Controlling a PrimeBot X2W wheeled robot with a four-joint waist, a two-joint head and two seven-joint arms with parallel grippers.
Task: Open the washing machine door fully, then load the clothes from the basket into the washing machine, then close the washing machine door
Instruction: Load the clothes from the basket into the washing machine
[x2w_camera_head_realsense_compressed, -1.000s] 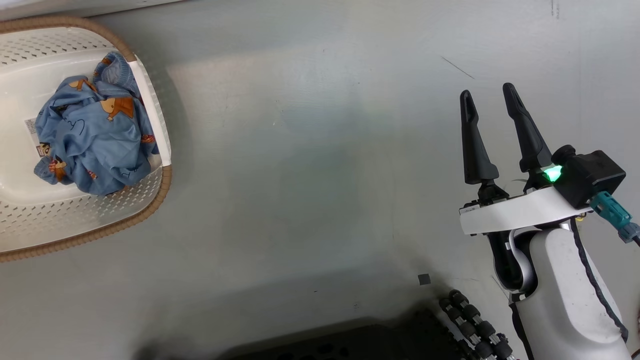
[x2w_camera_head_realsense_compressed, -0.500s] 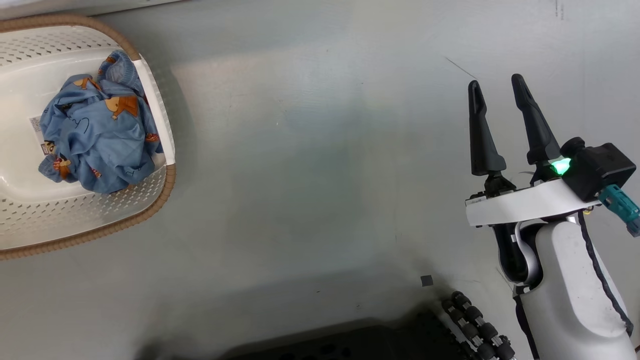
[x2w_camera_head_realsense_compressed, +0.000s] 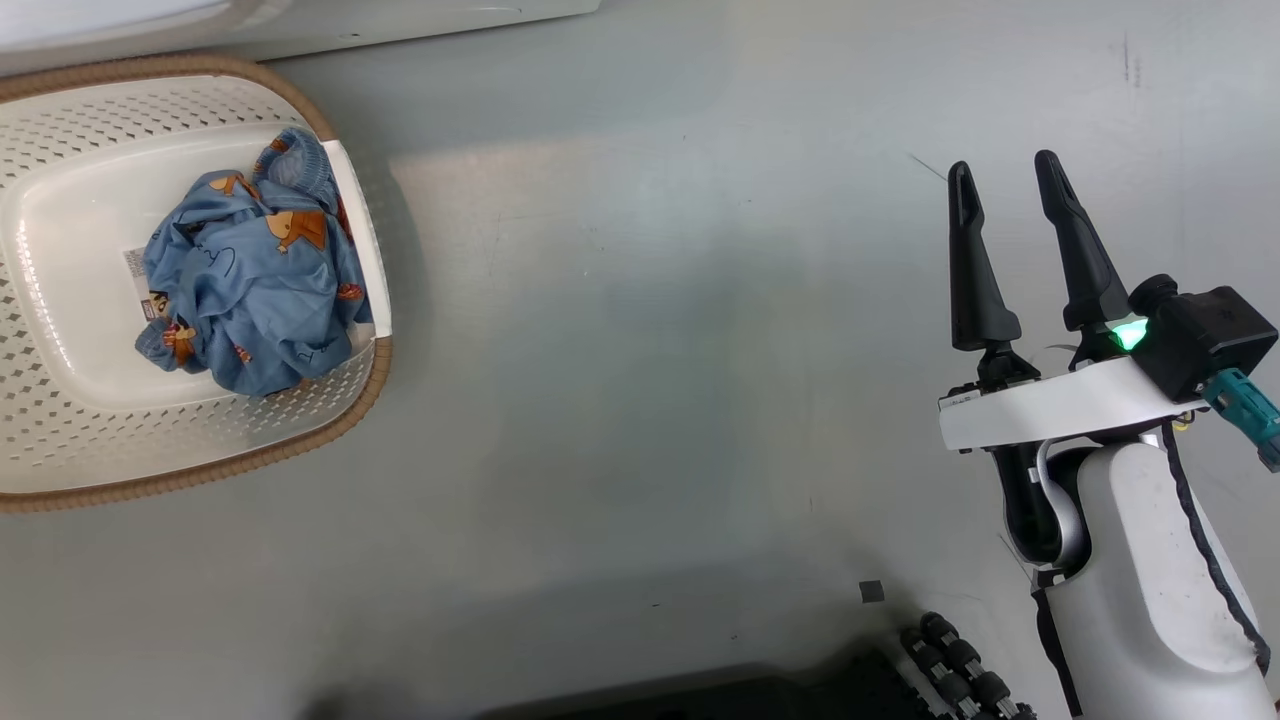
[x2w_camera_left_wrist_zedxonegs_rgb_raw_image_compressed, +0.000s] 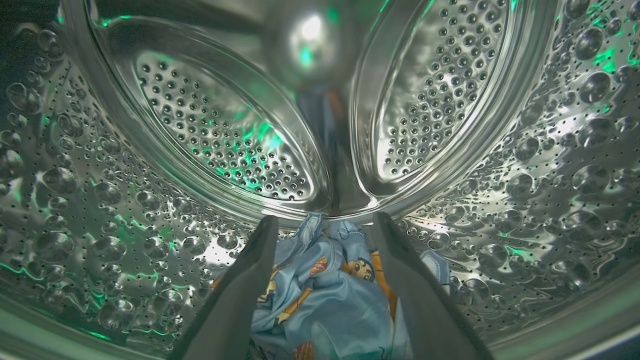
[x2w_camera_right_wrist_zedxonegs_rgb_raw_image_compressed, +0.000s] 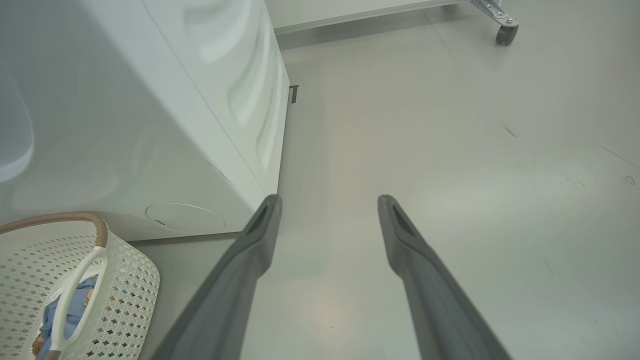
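Note:
The cream basket (x2w_camera_head_realsense_compressed: 60, 430) with a brown rim sits on the floor at the left and holds a crumpled light-blue garment (x2w_camera_head_realsense_compressed: 255, 300). My left gripper (x2w_camera_left_wrist_zedxonegs_rgb_raw_image_compressed: 325, 222) is inside the washing machine's steel drum (x2w_camera_left_wrist_zedxonegs_rgb_raw_image_compressed: 210, 135). Its fingers stand open, and another light-blue garment (x2w_camera_left_wrist_zedxonegs_rgb_raw_image_compressed: 325, 295) lies loose between and below them on the drum's bottom. My right gripper (x2w_camera_head_realsense_compressed: 1003, 170) hangs open over bare floor at the right, holding nothing. The right wrist view shows the washing machine's white side (x2w_camera_right_wrist_zedxonegs_rgb_raw_image_compressed: 150, 115) and the basket (x2w_camera_right_wrist_zedxonegs_rgb_raw_image_compressed: 125, 300) before it. The door is out of view.
Grey floor (x2w_camera_head_realsense_compressed: 650, 350) stretches between the basket and my right arm. My dark base with roller wheels (x2w_camera_head_realsense_compressed: 960, 670) shows at the bottom edge. A caster wheel (x2w_camera_right_wrist_zedxonegs_rgb_raw_image_compressed: 502, 32) of some stand is far off beyond the machine.
The head camera has shifted, so the basket now sits further right in the picture and the washing machine's edge shows at the top. My right gripper stays open.

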